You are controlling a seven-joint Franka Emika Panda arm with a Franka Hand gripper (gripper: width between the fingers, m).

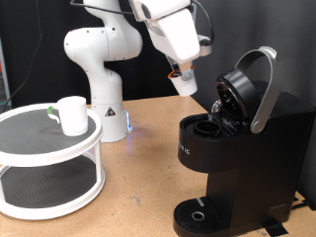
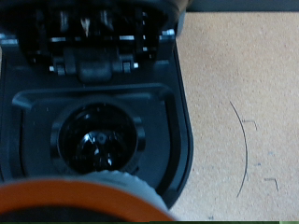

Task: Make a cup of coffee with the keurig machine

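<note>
So the white two-finger gripper (image 1: 184, 83) is hanging in the air just above the open top of the big boxy black keurig machine (image 1: 237, 158), tilted down toward it. There's something small and pale with an orange band at its tip, but I honestly can't tell if the fingers are apart or pinched together on it, way too small in the exterior view. In the wrist view an out-of-focus orange and white curved edge (image 2: 84, 201) fills the bottom of the frame, right over the machine.

The machine's lid with the grey curved handle (image 1: 259, 89) is swung up and back, so the round dark pod chamber (image 2: 96, 140) is exposed, and it looks dark and shiny inside. The round drip tray base (image 1: 202, 212) sits at the exterior view's bottom.

The plain white cylindrical mug (image 1: 71, 115) is well apart from all that, standing upright on the upper shelf of a white round two-tier stand (image 1: 49, 163) on the exterior view's left. Everything sits on a tan wooden table (image 1: 138, 197).
</note>
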